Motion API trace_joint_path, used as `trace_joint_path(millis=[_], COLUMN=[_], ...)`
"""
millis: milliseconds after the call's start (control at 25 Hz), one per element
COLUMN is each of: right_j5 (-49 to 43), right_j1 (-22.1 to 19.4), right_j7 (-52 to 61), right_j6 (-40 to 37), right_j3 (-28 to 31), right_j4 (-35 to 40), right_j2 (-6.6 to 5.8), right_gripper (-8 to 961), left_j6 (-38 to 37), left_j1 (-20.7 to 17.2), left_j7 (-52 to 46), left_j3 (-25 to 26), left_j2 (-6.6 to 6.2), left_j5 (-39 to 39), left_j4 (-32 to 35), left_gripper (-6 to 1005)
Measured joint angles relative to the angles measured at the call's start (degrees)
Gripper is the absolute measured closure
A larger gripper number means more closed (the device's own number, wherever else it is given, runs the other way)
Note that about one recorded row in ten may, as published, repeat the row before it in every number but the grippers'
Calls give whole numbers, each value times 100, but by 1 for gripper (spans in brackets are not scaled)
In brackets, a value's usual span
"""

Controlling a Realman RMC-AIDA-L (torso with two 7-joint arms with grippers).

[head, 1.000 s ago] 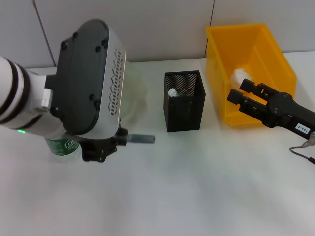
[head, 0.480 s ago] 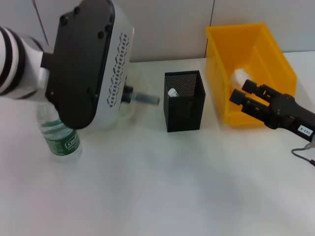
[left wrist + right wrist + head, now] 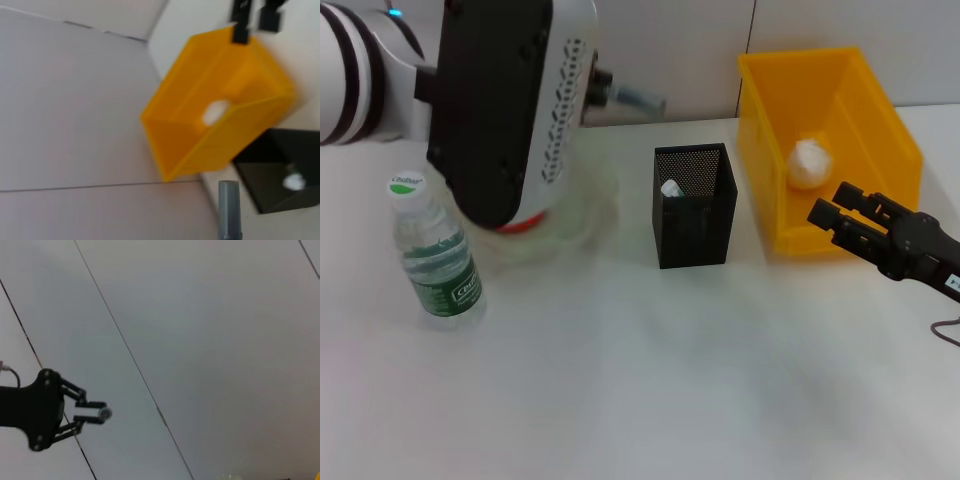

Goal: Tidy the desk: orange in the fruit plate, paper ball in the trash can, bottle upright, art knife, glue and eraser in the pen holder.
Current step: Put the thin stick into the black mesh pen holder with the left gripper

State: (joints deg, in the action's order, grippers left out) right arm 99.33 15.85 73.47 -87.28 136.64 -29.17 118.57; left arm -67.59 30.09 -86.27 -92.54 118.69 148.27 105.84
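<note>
My left gripper (image 3: 603, 88) is raised over the back of the desk, shut on the grey glue (image 3: 638, 98), which pokes out toward the pen holder (image 3: 694, 205). The glue (image 3: 230, 210) also shows in the left wrist view. Something pale (image 3: 670, 188) stands inside the holder; art knife and eraser are not to be made out. The bottle (image 3: 435, 250) stands upright at the left. A sliver of the orange (image 3: 520, 226) shows in the fruit plate (image 3: 590, 215) under my left arm. The paper ball (image 3: 808, 163) lies in the trash can (image 3: 860, 95). My right gripper (image 3: 832, 207) is open beside the can's front.
The left arm's big housing (image 3: 505, 100) hides most of the fruit plate and the back left of the desk. A grey panelled wall runs behind the desk. The white desk top (image 3: 650, 380) stretches across the front.
My left arm rose and swung toward the back with the glue, uncovering the bottle. The right gripper drew back a little toward the right.
</note>
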Motion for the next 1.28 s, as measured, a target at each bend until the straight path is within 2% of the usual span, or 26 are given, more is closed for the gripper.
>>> trace_joint_path(millis=[120,360,560,880,1120,1280], right_j5=[-8,-32,-34,-39,-23,-30], right_j1=[-6,-31,-67,-227,-363,-410], right_j7=[104,222,280,358,384,401], right_j6=[0,-67,-69,-113,-124,-131], right_j3=[3,3,3,3,3,3], right_j4=[-21,-61,-42,-22,-54,-54], right_j2=[-20,-34,-49,-82,-100,-100], right_gripper=[220,220,220,220,220,220], left_j6=[719,1351,2052,2758,3335,3585], left_j1=[-61,-176,-249,-238,-222,-219], left_j7=[337,1019,1425,2008,2998,3211], left_j3=[-34,-142,-459,-818,-940,-1067], left_j2=[2,6,3,10,20,22], left_j5=[-190,-609,-693,-829,-1424,-1509], left_j4=[-402,-855,-1299,-1712,-2117,-2210], left_gripper=[874,876,878,879,879,879])
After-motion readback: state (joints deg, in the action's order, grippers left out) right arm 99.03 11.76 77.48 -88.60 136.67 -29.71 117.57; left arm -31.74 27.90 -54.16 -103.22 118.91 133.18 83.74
